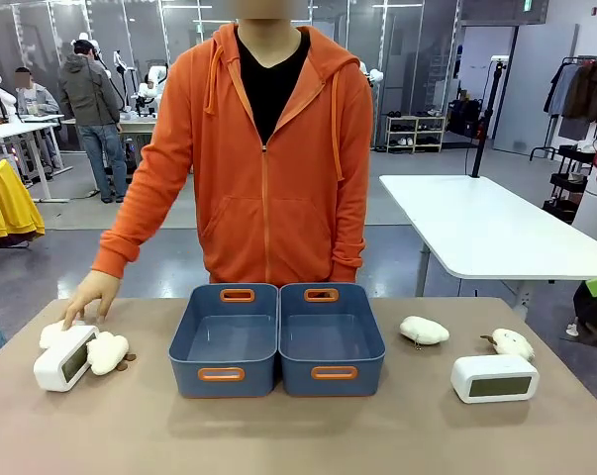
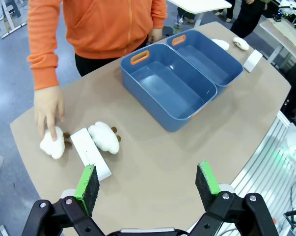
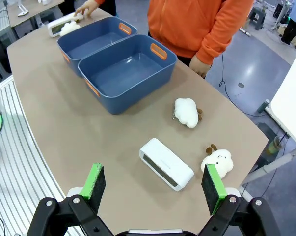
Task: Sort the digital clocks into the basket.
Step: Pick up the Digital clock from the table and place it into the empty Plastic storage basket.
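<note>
Clock [image 1: 494, 377] stands lower right on the worktop [image 1: 298, 435], another clock [image 1: 64, 357] lower left between plush toys [image 1: 107, 351]; left gripper [image 2: 147, 172] and right gripper [image 3: 154, 171] hang released. Both baskets [image 1: 184, 368] at centre are empty. A hand [image 1: 88, 295] partly covers the farther toy [image 1: 50, 334].

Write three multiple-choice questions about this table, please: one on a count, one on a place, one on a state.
1. How many of the two clocks are inside the baskets? A) two B) one C) none
2. Where does the person's hand rest? A) in a basket B) on a plush toy C) on a clock
3. How is the left tool? A) open and empty B) shut on a clock C) shut on a toy
Key: 1 C, both lie on the table outside; 2 B, it touches the toy; 3 A, its pads stand wide apart.
</note>
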{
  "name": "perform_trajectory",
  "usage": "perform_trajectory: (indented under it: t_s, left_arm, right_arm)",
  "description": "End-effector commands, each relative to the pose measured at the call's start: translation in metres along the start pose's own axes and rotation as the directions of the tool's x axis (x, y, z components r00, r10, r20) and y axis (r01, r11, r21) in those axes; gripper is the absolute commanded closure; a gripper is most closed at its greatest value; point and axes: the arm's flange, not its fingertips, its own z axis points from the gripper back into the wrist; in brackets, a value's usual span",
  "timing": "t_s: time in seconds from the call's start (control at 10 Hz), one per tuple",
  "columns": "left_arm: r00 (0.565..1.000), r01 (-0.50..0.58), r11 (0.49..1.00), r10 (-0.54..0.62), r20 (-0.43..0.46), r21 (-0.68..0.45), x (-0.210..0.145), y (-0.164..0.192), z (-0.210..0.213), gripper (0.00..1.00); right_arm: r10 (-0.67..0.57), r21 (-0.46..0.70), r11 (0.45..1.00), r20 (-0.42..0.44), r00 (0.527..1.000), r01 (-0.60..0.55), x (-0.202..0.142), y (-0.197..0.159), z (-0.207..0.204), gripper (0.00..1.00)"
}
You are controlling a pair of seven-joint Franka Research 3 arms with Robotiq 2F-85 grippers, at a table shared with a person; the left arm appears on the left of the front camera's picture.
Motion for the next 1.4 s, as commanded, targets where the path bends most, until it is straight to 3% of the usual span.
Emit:
perform_trajectory:
  t_s: [0.0, 1.3]
  left_arm:
    - [1.000, 0.012, 1.000, -0.012, -0.008, -0.006, -0.0005, 0.0003, -0.0009, 0.00]
    - [1.000, 0.012, 1.000, -0.012, -0.008, -0.006, -0.0005, 0.0003, -0.0009, 0.00]
  right_arm:
    - [0.017, 0.005, 1.000, 0.000, 1.000, -0.017, -0.0012, -0.0020, 0.0001, 0.00]
    - [0.017, 0.005, 1.000, 0.000, 1.000, -0.017, -0.0012, -0.0020, 0.0001, 0.00]
